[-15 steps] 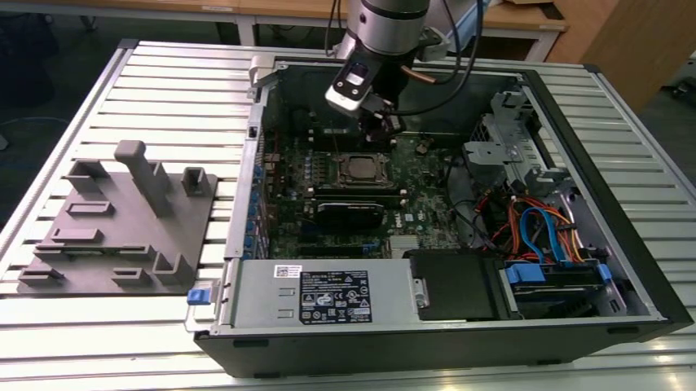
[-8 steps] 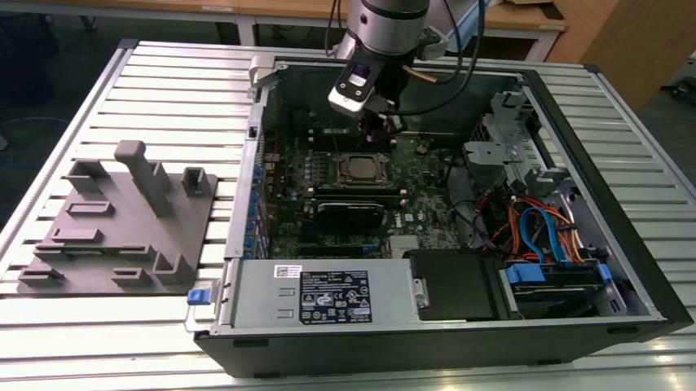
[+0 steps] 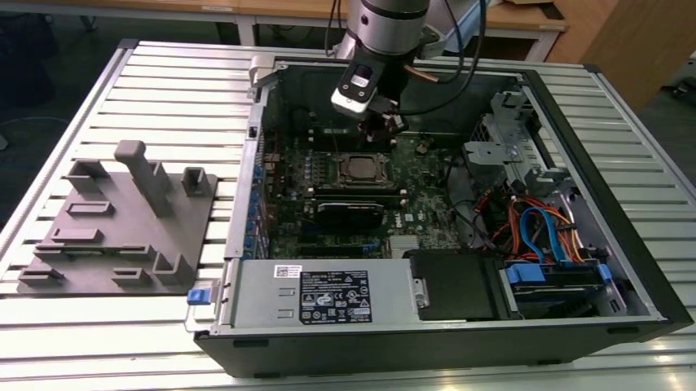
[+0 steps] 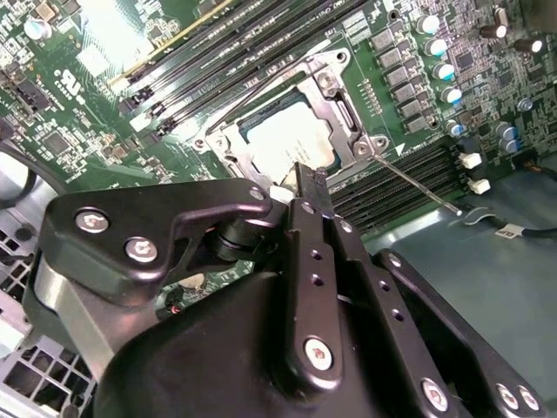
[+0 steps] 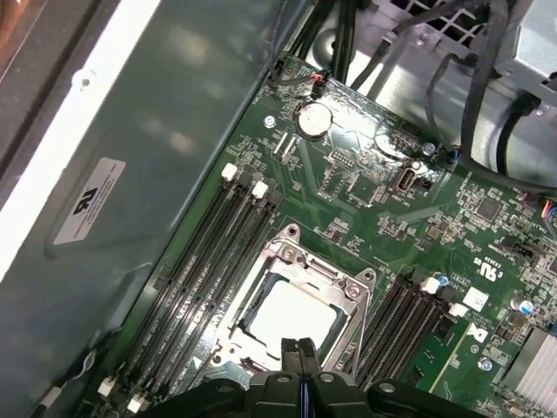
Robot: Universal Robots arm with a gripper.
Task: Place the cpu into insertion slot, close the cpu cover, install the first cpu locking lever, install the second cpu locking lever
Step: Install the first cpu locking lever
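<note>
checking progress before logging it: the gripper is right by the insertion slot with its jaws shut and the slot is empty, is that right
Not quite. The insertion slot is not empty: the cpu lies in it, its silver top plain in the first wrist view. The gripper is right by it with jaws shut.

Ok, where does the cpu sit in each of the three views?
Exterior view: the cpu lies inside the computer case, just below the end effector in the picture.
Second wrist view: the cpu is the pale square just past the end effector's tips.
First wrist view: the cpu is likewise just past the tips.
Shared landmark: the silvery cpu cover framing it.
</note>
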